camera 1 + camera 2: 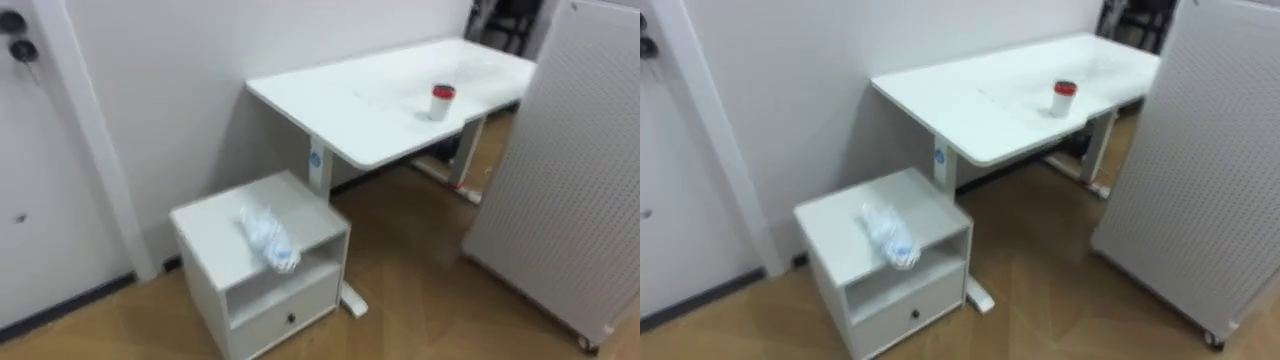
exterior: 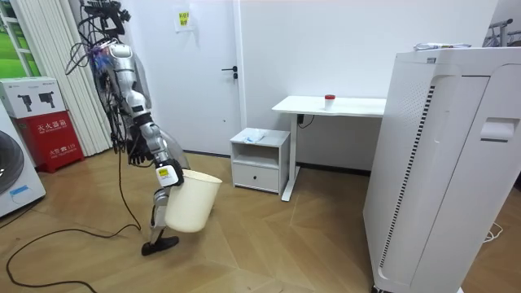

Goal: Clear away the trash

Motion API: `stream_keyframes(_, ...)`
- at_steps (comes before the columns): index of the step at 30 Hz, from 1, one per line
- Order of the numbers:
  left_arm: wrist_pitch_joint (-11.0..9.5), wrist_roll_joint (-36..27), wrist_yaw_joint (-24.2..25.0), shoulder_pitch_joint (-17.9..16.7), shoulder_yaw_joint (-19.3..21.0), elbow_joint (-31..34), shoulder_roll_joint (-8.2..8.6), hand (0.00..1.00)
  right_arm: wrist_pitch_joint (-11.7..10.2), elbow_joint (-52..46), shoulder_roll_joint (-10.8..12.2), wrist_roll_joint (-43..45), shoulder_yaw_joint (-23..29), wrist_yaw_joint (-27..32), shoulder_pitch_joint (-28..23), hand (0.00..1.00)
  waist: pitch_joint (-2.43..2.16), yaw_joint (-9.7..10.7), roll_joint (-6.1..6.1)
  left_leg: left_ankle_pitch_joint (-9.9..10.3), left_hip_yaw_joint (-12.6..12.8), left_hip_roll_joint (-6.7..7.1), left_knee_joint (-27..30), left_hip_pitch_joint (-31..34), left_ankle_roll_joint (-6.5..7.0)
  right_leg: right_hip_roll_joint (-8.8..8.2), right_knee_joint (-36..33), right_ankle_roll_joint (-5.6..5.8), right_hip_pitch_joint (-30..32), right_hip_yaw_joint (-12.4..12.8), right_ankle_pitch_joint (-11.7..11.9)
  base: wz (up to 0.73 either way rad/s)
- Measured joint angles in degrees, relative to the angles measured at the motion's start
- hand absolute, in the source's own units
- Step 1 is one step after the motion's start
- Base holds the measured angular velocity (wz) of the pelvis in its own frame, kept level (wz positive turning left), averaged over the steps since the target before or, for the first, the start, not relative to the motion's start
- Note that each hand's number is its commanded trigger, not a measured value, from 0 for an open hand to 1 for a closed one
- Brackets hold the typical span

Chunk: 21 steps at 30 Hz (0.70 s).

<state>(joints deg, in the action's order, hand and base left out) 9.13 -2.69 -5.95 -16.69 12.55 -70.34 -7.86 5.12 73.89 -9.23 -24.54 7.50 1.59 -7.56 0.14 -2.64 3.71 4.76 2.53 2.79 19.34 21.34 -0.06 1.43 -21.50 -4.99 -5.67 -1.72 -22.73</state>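
Observation:
A crumpled clear plastic wrapper (image 1: 268, 238) lies on top of a low white cabinet (image 1: 215, 230) against the wall. On the white desk (image 1: 360, 110) behind it stands a small white cup with a red top (image 1: 441, 101). In the room view I stand on the wooden floor a few steps to the left of the cabinet (image 2: 260, 159), facing it. A cream waste bin (image 2: 194, 201) hangs in front of me, and my right hand (image 2: 167, 172) is at its rim. The bin hides how that hand grips.
A tall white perforated panel on wheels (image 1: 570, 180) stands at the right, close to the desk's end. A white door (image 1: 40, 150) is at the left. In the room view a big white unit (image 2: 444, 163) fills the right and a red box (image 2: 49, 122) stands at the left.

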Motion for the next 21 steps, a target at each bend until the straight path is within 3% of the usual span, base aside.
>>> stream_keyframes(1, -0.12, 0.00, 0.05, -0.06, 0.28, 0.00, 0.01, 0.00, -0.09, -0.98, -0.04, 0.06, -0.27, 0.11, -0.32, 1.00, -0.07, -0.03, 0.12, -1.41, 0.61, -0.09, -0.03, -0.22, 0.15, -0.53, 0.08, 0.14, -0.40, -0.02, -0.45, -0.45)
stream_keyframes(2, -1.11, -0.03, 0.18, -0.07, 0.66, 0.20, 0.11, 0.00, -0.07, -1.95, -0.22, 0.12, -0.78, 0.18, -0.82, 1.00, -0.12, 0.02, 0.33, -3.33, 2.24, -0.04, 0.51, -0.40, 1.36, -1.73, 0.23, 0.94, -1.04, -0.01, -1.51, -0.42)
stream_keyframes(4, -2.68, -0.11, 0.23, 0.13, 0.70, 0.82, 0.23, 0.00, 0.13, -2.47, -0.41, 0.69, -0.77, 0.32, -0.93, 1.00, -0.52, 0.15, 0.87, -3.49, 4.67, 0.30, 3.06, -0.06, 3.15, -3.73, 0.44, 2.73, -1.63, 0.08, -3.09, -0.41)
stream_keyframes(5, -3.64, -0.10, 0.05, 0.21, 0.75, 0.93, -0.04, 0.00, 0.36, -2.64, -0.30, 1.18, -0.75, 0.30, -1.04, 1.00, -0.98, 0.26, 1.76, -2.01, 5.23, 1.91, 4.37, -0.29, 5.20, -5.38, 0.41, 3.83, -2.27, 0.29, -3.98, -0.33)
stream_keyframes(6, -4.55, -0.05, 0.02, 1.31, 0.80, 0.74, -0.54, 0.00, 0.90, -2.57, -0.23, 1.42, -0.78, 0.31, -0.78, 1.00, -0.69, 0.37, 3.02, -0.58, 6.21, 3.59, 5.04, -1.08, 6.44, -7.13, -0.24, 5.09, -2.99, 0.82, -4.83, -0.27)
stream_keyframes(7, -4.89, -0.07, 0.01, 1.86, 0.73, 0.75, -0.65, 0.00, 1.04, -2.66, -0.29, 1.50, -0.77, 0.39, -0.80, 1.00, -0.72, 0.39, 3.34, 0.41, 6.34, 4.13, 5.87, -1.22, 6.82, -7.65, -1.25, 5.23, -3.19, 0.79, -4.99, -0.22)
stream_keyframes(9, -6.45, 0.04, -0.04, 4.03, 0.75, 0.70, -0.91, 0.00, 1.22, -3.35, -0.26, 1.61, -0.72, 1.07, -0.53, 1.00, -0.51, 0.43, 3.74, 4.97, 6.98, 4.82, 9.41, -2.53, 7.77, -9.17, -11.45, 6.08, -1.26, 0.68, -4.57, -0.12)
stream_keyframes(10, -6.78, 0.08, -0.09, 4.43, 0.79, 0.70, -1.06, 0.00, 1.24, -3.38, -0.18, 1.66, -0.61, 1.29, -0.37, 1.00, -0.37, 0.47, 3.88, 5.92, 7.11, 5.10, 9.81, -3.18, 8.08, -9.66, -15.09, 7.29, -0.42, 0.57, -3.90, -0.09)
stream_keyframes(11, -7.13, 0.08, -0.46, 4.90, 0.68, 1.16, -1.16, 0.00, 1.25, -3.38, -0.18, 1.65, -0.60, 1.75, -0.38, 1.00, -0.07, 0.13, 4.68, 7.66, 7.83, 5.22, 10.30, -4.86, 8.55, -11.02, -22.25, 9.47, 1.98, 0.30, -1.19, -0.15)
stream_keyframes(12, -7.33, 0.06, -1.21, 4.99, 0.34, 1.67, -1.08, 0.00, 1.10, -3.65, -0.18, 1.53, -0.60, 2.65, -0.36, 1.00, -0.02, -0.19, 4.18, 9.09, 7.88, 5.23, 10.54, -6.48, 8.86, -11.41, -28.44, 9.53, 3.98, -0.35, 3.20, -0.19)
stream_keyframes(13, -7.32, 0.07, -1.46, 5.18, 0.08, 1.69, -1.08, 0.00, 1.00, -4.14, -0.19, 1.44, -0.68, 3.08, -0.36, 1.00, 0.01, -0.36, 4.07, 9.68, 7.82, 5.08, 10.51, -7.35, 9.08, -11.46, -30.64, 9.37, 4.83, -0.44, 5.98, -0.12)
stream_keyframes(14, -7.29, 0.08, -2.33, 5.98, -0.72, 1.74, -1.17, 0.00, 0.52, -5.08, -0.24, 1.41, -1.14, 3.61, -0.57, 1.00, -0.25, -0.52, 2.96, 10.60, 7.21, 4.81, 10.21, -9.05, 9.31, -11.44, -33.77, 9.17, 6.27, -0.89, 11.18, 0.05)
stream_keyframes(15, -7.27, 0.65, -3.22, 6.96, -1.38, 1.85, -1.35, 0.00, -0.11, -5.15, -0.19, 1.26, -1.34, 3.70, -0.31, 1.00, -0.22, -0.29, 2.50, 11.15, 6.29, 4.62, 9.53, -9.99, 9.49, -11.45, -36.18, 8.92, 7.93, -2.17, 12.75, 0.09)
stream_keyframes(16, -7.26, 1.16, -3.73, 7.40, -1.60, 2.13, -1.36, 0.00, -0.34, -5.50, -0.15, 1.20, -1.35, 3.73, -0.14, 1.00, -0.23, -0.64, 2.28, 11.22, 6.14, 4.40, 9.12, -10.19, 9.52, -11.55, -37.25, 8.58, 9.55, -2.80, 12.01, 0.09)
stream_keyframes(17, -7.27, 1.17, -4.57, 8.14, -1.99, 3.72, -1.29, 0.00, -0.63, -6.51, -0.17, 0.25, -1.49, 3.90, 0.27, 1.00, 0.05, -0.97, 1.56, 11.29, 6.09, 3.51, 8.68, -10.20, 9.57, -11.07, -38.54, 7.63, 13.51, -3.92, 9.61, 0.05)
stream_keyframes(18, -7.51, 1.12, -5.28, 8.86, -2.47, 5.39, -1.28, 0.00, -1.06, -7.32, -0.18, -0.34, -1.84, 4.05, 0.96, 1.00, 0.52, -0.87, 0.79, 11.37, 5.50, 2.73, 8.13, -10.26, 9.47, -10.49, -36.96, 7.45, 16.94, -5.32, 7.48, 0.09)
stream_keyframes(19, -7.76, 1.12, -5.78, 9.48, -3.12, 5.72, -1.29, 0.00, -1.64, -7.38, -0.16, -0.36, -1.89, 4.05, 1.29, 1.00, 0.71, -0.71, 0.27, 11.37, 5.05, 2.35, 7.78, -10.28, 9.45, -10.03, -35.16, 7.30, 18.25, -5.91, 6.62, 0.14)
stream_keyframes(21, -9.26, 1.17, -7.26, 11.77, -5.51, 6.97, -0.99, 0.00, -3.09, -7.39, -0.15, -0.20, -2.04, 3.92, 2.40, 1.00, 0.73, -0.56, -0.97, 11.18, 4.11, 1.35, 5.89, -10.41, 9.16, -8.63, -22.17, 6.98, 22.45, -6.29, 5.51, 0.15)
